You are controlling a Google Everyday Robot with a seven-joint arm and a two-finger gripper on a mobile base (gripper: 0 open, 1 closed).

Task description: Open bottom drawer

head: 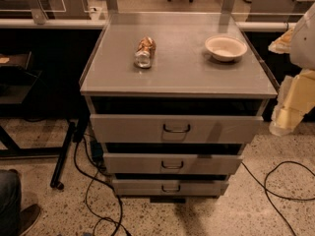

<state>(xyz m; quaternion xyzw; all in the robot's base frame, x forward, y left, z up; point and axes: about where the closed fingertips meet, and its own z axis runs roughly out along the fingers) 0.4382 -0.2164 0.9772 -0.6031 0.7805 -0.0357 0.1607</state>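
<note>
The grey metal cabinet (177, 77) has three drawer fronts stacked one under another. The bottom drawer (142, 187) has the slimmest front, just above the floor, with a small dark wire loop handle (171, 188). Only a thin dark gap shows above its front, and its tray is hidden. The mid-sized front (138, 162) and the tallest front (128, 128) sit above it. My cream-coloured arm hangs at the right edge of the view. My gripper (283, 122) is beside the cabinet's right side, higher than the top drawer, apart from all handles.
A metal drink can (144, 52) lies on the cabinet top, and a white bowl (226, 47) stands there too. Black cables (275, 191) trail across the speckled floor on both sides. A person's shoe (22, 218) is at the lower left. A black table leg (63, 159) is on the left.
</note>
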